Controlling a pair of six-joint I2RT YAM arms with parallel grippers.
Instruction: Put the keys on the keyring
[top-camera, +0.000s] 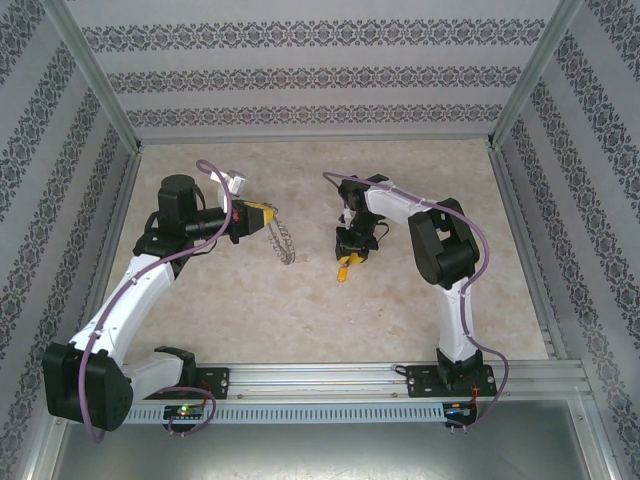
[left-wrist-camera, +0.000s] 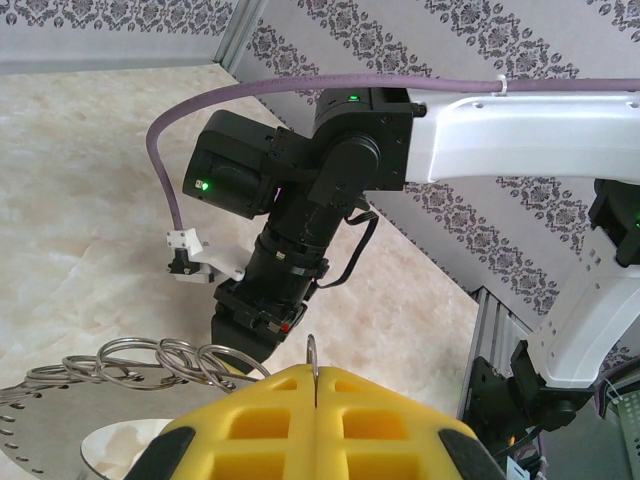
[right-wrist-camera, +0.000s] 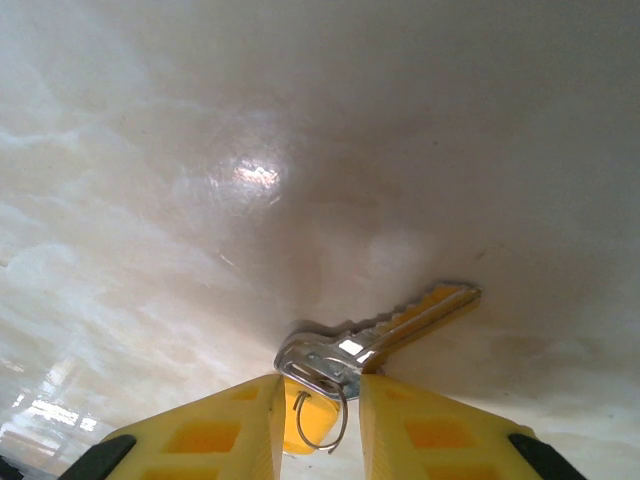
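Item: key-threading setup, two arms over a pale marbled table (top-camera: 400, 320). Left gripper (top-camera: 262, 214): yellow fingers pressed flat together, pinching a thin wire turn of the keyring (top-camera: 283, 242). From the top view the keyring hangs from the fingertips toward 5 o'clock, clear of the table or nearly so. The left wrist view shows its overlapping grey loops fanning out toward 9 o'clock of the pinch point. Right gripper (top-camera: 347, 258): near table centre, at 3 o'clock of the keyring and apart from it, fingers narrowly parted and, by appearance, not yet closed on the head end of the key (right-wrist-camera: 400, 325). The key's toothed blade points toward 2 o'clock in the right wrist view, on the table, and a small wire loop is at the head. Step in hand, as judged: only the keyring is gripped, and the key is about to be grasped. Next move, as judged: grasp the key, carry it toward 9 o'clock, line its head hole up with a free end of the ring wire, and keep the ring steady while the wire is worked through.
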